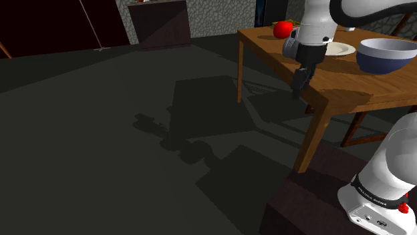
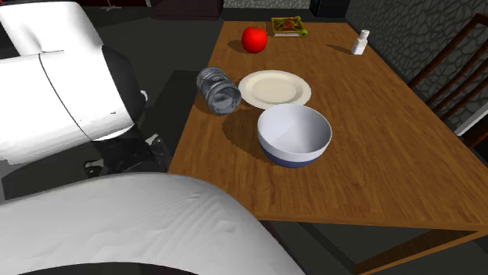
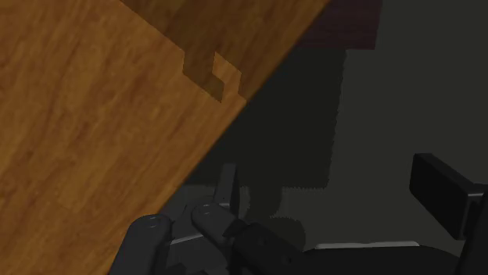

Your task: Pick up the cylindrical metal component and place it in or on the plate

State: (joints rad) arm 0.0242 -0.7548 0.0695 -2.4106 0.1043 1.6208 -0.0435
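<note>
The metal cylinder lies on its side on the wooden table, at the edge on the second exterior view's left. It almost touches the white plate, which has nothing on it. My gripper hangs over the table's near edge, fingers pointing down, on the shoulder view's left of the plate. It is open and holds nothing. In the wrist view one black finger stands far out to the side, with the table edge and dark floor below.
A large white and blue bowl stands just in front of the plate. A red apple, a small packet and a white shaker are at the far end. A chair stands to the right of the table. My white arm looms at the left.
</note>
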